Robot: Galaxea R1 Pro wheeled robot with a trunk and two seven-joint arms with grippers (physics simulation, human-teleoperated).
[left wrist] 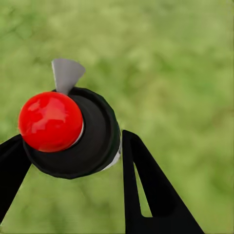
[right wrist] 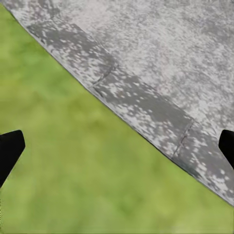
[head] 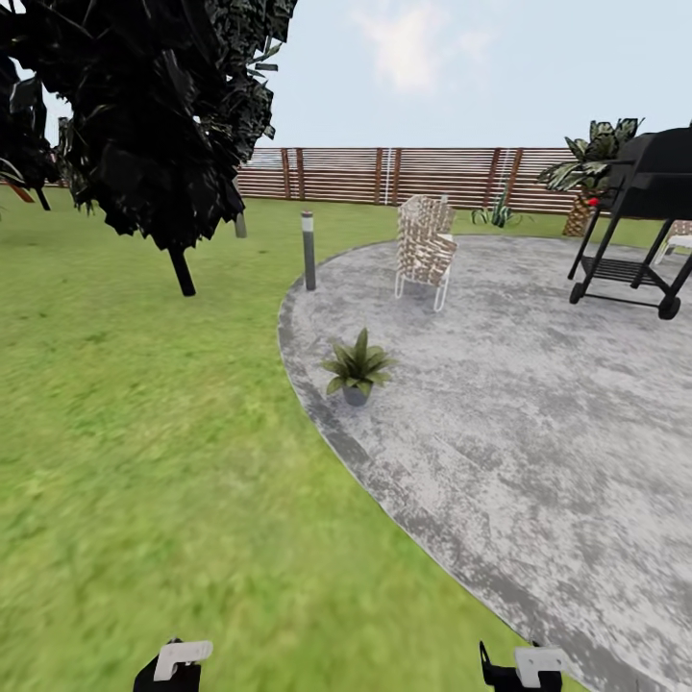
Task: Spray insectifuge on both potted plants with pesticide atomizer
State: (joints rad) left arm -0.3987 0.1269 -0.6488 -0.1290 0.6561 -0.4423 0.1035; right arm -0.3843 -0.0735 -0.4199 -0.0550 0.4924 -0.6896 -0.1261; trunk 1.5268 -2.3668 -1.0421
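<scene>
- The left gripper is clamped on the small black cylindrical pesticide atomizer with a glossy red round top; one black finger presses the bottle's side, the other sits at its opposite side.
- In the left wrist view the atomizer is seen end-on, red cap toward the camera, so its long axis runs along the fingers, away toward the blurred green lawn. A small grey wedge-shaped tab sticks out sideways from its top.
- The right gripper is spread wide and holds nothing; it hangs over the edge where grass meets the round grey speckled paved patio.
- In the head view, one small potted plant of pointed green leaves in a grey pot stands upright on the patio, just inside its edge, ahead of both arms.
- Beyond it stand a slim grey bollard post, a woven folding lawn chair and a black wheeled barbecue grill, before a brown slatted wooden fence.
</scene>
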